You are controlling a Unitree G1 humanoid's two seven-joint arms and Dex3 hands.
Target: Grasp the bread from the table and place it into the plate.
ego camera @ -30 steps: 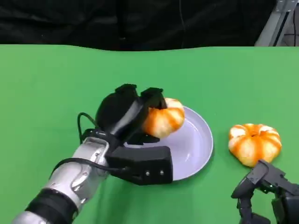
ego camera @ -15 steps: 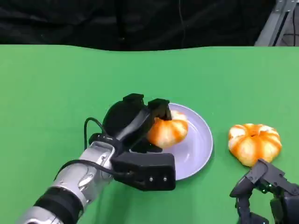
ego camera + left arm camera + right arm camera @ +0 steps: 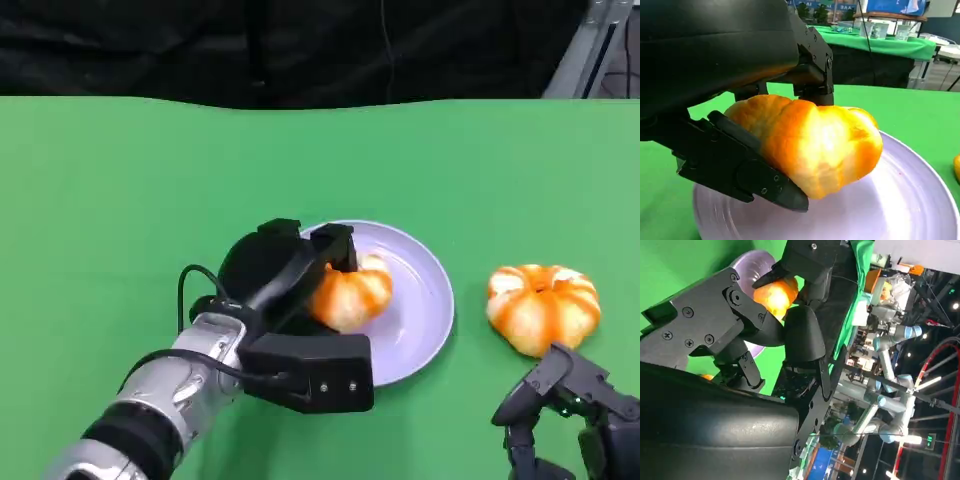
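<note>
We see the left hand (image 3: 285, 265) holding the glossy orange-and-white, pumpkin-shaped bread roll (image 3: 349, 292) over the round lavender plate (image 3: 425, 300), its black fingers (image 3: 747, 167) wrapped under and above the roll. From the left wrist view, the roll (image 3: 812, 140) sits between those fingers just above the plate's shallow inner surface (image 3: 900, 200); we cannot tell whether its underside touches the plate. The hand comes in across the plate's left rim, with the silver forearm (image 3: 165, 395) trailing toward the near left corner of the green table (image 3: 120, 190).

A second orange-and-white pumpkin-shaped roll (image 3: 543, 307) lies on the table to the right of the plate, near it but not touching, with a strip of green showing between them. The right hand (image 3: 565, 415) sits at the table's near right corner, just in front of that second roll and apart from it. Its black fingers (image 3: 520, 415) curl downward with nothing between them that we can see. In the right wrist view, the plate (image 3: 747, 262) and the held roll (image 3: 777, 295) show beyond the hand's own black shell.

Open green stretches along the far edge and over the far part of the left half of the table. The gap between plate and second roll is narrow, and the near edge on the right is taken up by the right hand.
</note>
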